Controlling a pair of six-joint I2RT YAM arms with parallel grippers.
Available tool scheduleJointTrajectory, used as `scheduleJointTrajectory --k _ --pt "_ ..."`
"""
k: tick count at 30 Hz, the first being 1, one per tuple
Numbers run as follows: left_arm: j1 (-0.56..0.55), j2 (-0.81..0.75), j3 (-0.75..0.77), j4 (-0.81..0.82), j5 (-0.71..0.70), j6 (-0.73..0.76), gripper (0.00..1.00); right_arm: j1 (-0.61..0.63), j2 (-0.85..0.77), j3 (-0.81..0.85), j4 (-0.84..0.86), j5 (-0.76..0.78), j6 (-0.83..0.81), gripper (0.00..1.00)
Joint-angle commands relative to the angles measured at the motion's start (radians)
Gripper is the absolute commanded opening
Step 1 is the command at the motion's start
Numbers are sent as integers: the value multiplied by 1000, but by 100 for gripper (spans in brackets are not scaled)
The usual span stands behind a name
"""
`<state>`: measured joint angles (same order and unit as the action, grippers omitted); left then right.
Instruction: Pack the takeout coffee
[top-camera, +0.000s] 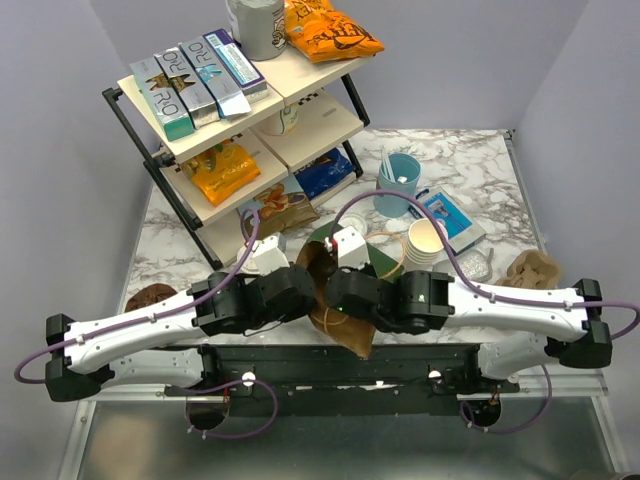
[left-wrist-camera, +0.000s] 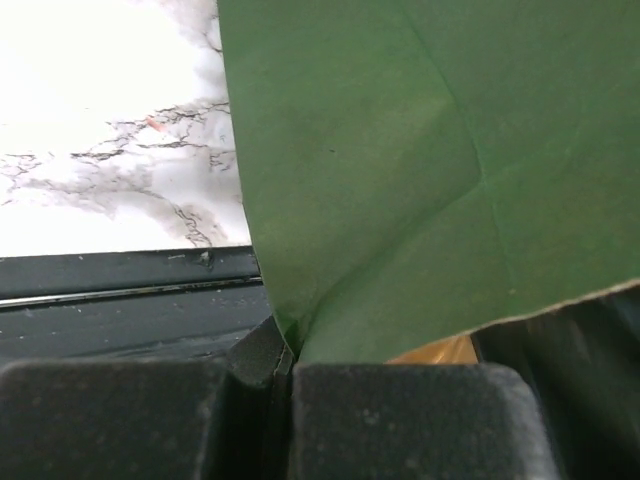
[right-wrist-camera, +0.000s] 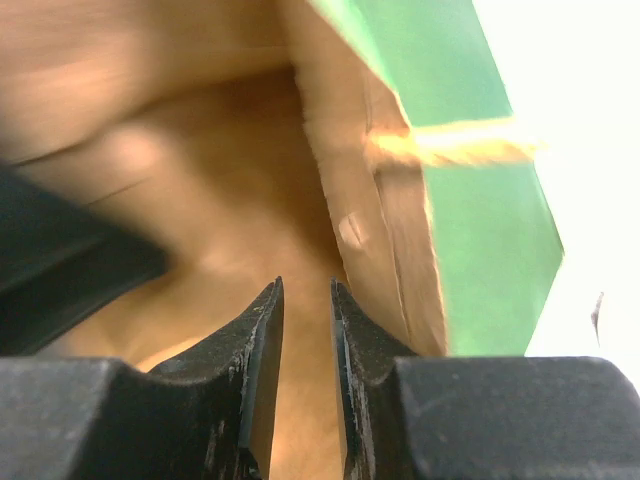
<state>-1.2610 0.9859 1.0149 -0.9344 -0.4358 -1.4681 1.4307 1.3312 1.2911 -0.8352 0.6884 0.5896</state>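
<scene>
We see left gripper (left-wrist-camera: 290, 362) clenched on green edge of paper bag (left-wrist-camera: 430, 170). Right gripper (right-wrist-camera: 306, 290) sits in bag's brown interior, fingers parted by narrow gap, nothing between them. We make out takeout coffee (top-camera: 384, 243), white lid up, on marble table (top-camera: 480, 190), outside bag, just beside stack of lidless cups (top-camera: 425, 242).

Readable only on the long boxes (top-camera: 195, 78) atop the shelf rack (top-camera: 118, 100): big pale capitals running lengthwise, seemingly "ORO" on one, "RO" on its neighbours. Dark print on the orange bag (top-camera: 330, 32), too small to decipher. Nothing legible in either wrist view.
</scene>
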Motion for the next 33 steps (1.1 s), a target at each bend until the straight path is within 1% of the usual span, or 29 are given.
scheduleJointTrajectory --k 1,3,6,8,10,11,12,15,17,20,23,26,29,30,32,33 --pt "-20 -42 -16 16 -34 -27 0 -73 69 8 -206 108 223 33" --pt "-23 -68 -39 32 -38 -17 0 -88 85 7 -232 155 280 35" --pt "-21 -104 -75 87 -38 8 0 -122 118 2 -219 151 311 37" --pt "-24 -107 -78 95 -38 32 0 -130 146 1 -193 174 346 41" --pt "-23 -105 -82 117 -29 60 0 -136 166 -1 -191 212 387 44" --pt "-24 -108 -93 129 -24 64 0 -139 175 4 -197 227 424 48" --pt "-26 -113 -99 153 -17 71 0 -139 195 8 -211 241 458 49" --pt "-25 -118 -116 184 -9 87 0 -142 210 -3 -187 250 493 49" --pt "-26 -115 -114 190 -6 97 0 -142 220 -24 -127 228 493 45" --pt "-28 -104 -114 201 3 100 0 -145 229 -56 -64 221 501 45" --pt "-31 -98 -118 213 11 109 0 -164 246 -88 -19 209 504 41" --pt "-32 -93 -118 224 12 120 0 -176 273 -125 44 175 483 40" --pt "-34 -90 -113 220 9 123 0 -176 292 -134 83 94 434 37" --pt "-34 -92 -113 218 8 123 0 -176 292 -156 112 15 374 36" --pt "-34 -93 -111 215 3 121 0 -174 277 -185 185 -82 331 36" --pt "-35 -98 -111 206 -3 117 0 -173 255 -219 206 -186 291 36"
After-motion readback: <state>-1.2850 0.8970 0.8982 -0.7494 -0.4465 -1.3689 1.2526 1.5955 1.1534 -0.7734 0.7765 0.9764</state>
